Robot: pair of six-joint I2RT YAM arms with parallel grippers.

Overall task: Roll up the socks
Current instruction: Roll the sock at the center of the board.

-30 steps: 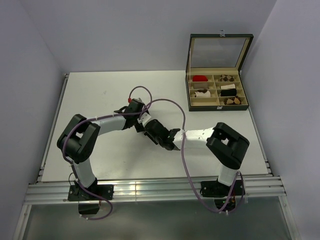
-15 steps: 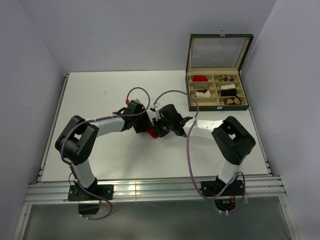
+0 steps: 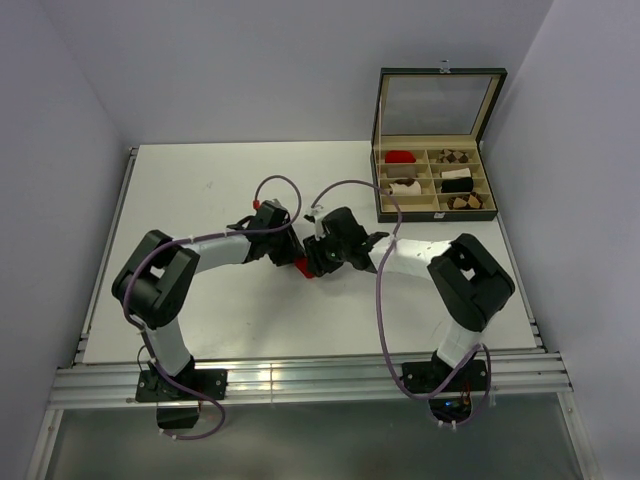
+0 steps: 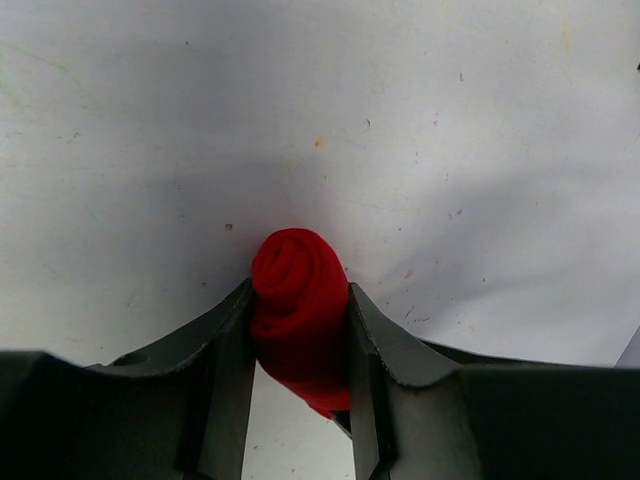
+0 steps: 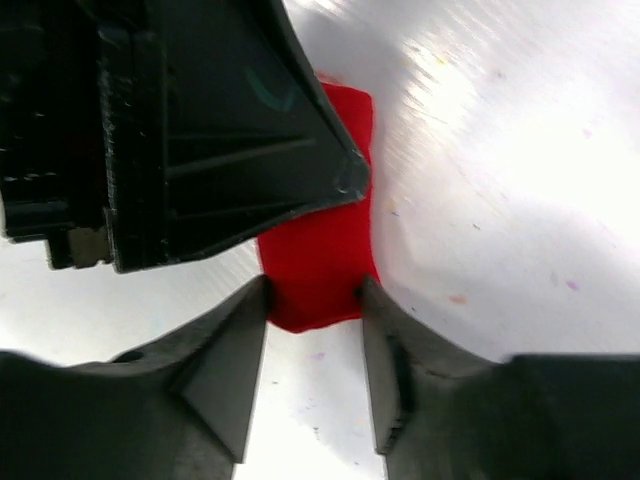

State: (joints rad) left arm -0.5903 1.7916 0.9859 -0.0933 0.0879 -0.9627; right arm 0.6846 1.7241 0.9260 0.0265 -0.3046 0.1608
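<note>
Red sock at worktop centre, mostly rolled. Left tool clamps spiral roll. Right tool, at sock's 3 o'clock, jaws parted astride flat tail. Remaining, likely: finish roll, stow in case at 1 o'clock.

The red sock is rolled into a tight cylinder with a spiral end. It lies mid-tabletop, squeezed sideways between the left hand's fingers.
</note>
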